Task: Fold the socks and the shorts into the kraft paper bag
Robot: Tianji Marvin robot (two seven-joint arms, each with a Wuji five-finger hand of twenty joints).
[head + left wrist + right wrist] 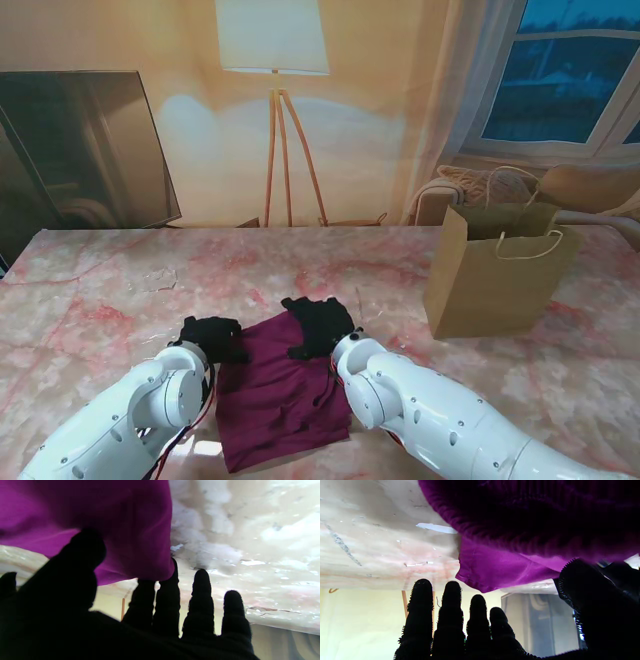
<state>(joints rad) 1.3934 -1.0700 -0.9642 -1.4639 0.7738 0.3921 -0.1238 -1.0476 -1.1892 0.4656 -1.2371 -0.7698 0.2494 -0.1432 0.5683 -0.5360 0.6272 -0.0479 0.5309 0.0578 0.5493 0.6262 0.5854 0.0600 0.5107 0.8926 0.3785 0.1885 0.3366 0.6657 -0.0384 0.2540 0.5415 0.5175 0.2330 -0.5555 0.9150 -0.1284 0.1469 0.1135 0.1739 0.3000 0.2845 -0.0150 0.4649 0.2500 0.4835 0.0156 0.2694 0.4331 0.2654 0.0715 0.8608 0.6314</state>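
- The shorts (pixel 282 390), a magenta-purple cloth, lie flat on the marble table (pixel 100 290) close to me, between the two arms; they look at most partly folded.
- The left hand (pixel 213 338), black-gloved, sits at the cloth's 10 o'clock corner. Its wrist view shows the fingers (pixel 201 600) extended and apart, the thumb at the fabric's edge; I cannot tell whether it pinches the cloth.
- The right hand (pixel 318 325) rests at the 1 o'clock corner, fingers (pixel 450 610) straight and side by side, thumb near the hem; a real grip is not shown.
- The kraft paper bag (pixel 495 280) stands upright and open, well apart at 2 o'clock from the shorts.
- No socks can be made out, so judging by this, folding is underway and all bagging remains.
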